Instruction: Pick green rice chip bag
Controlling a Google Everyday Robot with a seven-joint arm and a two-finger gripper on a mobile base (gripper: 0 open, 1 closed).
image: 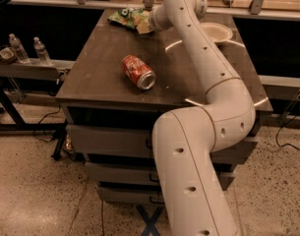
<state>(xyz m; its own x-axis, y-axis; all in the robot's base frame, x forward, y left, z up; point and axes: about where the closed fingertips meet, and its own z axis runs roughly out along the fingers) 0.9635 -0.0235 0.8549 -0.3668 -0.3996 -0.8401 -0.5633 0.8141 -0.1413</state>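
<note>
Jaw gap: cannot tell. Nearest, the white arm (208, 132) rises before the cabinet drawers and bends over the dark table (98, 77). Mid-table, a red soda can (138, 72) lies on its side. Farther right, a paper plate (216, 32). At the far edge the gripper (145, 26) sits against the right end of the green rice chip bag (123, 17), which lies flat; grip not discernible.

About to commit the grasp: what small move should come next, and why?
Probably close the gripper on the green rice chip bag: it sits at the bag's edge at the table's far end, and a hold isn't evident.
</note>
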